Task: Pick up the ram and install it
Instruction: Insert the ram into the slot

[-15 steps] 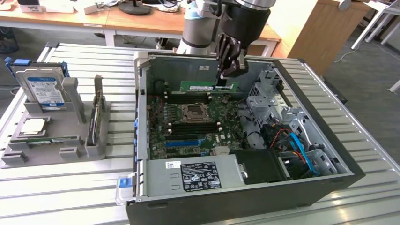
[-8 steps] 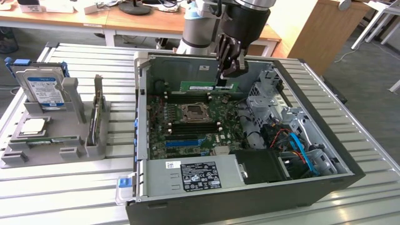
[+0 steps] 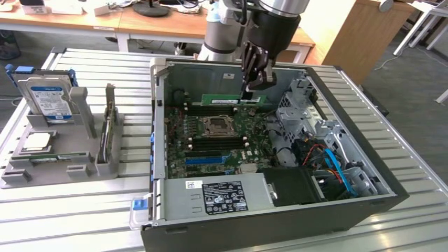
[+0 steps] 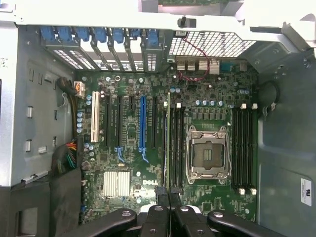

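Exterior view: jaws are gripping the ram point(image 3: 225, 98) partway along its long edge, holding it level inside the open computer case point(image 3: 294, 226), over the motherboard point(image 3: 210, 144).
Wrist view: ram point(image 4: 168, 138) is showing edge-on between the jaws, lying alongside the black slots point(image 4: 178, 148) near the CPU socket point(image 4: 207, 153). Contact with the slots is unclear.

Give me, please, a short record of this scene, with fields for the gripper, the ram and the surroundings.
gripper: the gripper is shut on the ram
ram: the ram is held on its long edge, level, inside the computer case, over the memory slots beside the CPU socket
seated: cannot tell
socket: open, no chip in it
elsewhere: hard drive upright in the grey fixture, at the exterior view's left
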Available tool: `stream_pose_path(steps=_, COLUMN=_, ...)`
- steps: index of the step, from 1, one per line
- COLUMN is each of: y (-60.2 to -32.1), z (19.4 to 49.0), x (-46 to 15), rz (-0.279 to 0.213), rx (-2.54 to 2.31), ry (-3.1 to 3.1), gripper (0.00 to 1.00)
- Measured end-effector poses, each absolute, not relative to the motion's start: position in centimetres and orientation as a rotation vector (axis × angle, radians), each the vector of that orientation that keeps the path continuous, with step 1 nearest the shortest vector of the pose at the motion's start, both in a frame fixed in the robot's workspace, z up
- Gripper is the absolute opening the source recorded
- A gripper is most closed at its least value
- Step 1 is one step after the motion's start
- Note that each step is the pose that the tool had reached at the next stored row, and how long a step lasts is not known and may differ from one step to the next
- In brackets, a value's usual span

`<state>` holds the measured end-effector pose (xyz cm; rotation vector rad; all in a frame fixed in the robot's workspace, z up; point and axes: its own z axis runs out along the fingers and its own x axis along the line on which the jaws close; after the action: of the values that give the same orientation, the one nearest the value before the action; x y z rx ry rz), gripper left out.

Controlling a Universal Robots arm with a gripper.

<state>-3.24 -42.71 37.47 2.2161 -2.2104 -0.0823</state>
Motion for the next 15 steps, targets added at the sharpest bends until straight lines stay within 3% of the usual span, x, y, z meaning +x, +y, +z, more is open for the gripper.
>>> stream_pose_path(steps=15, y=-42.7, z=35.7, x=-3.2, rz=-0.082, rx=2.216, ry=-2.21, gripper=0.12)
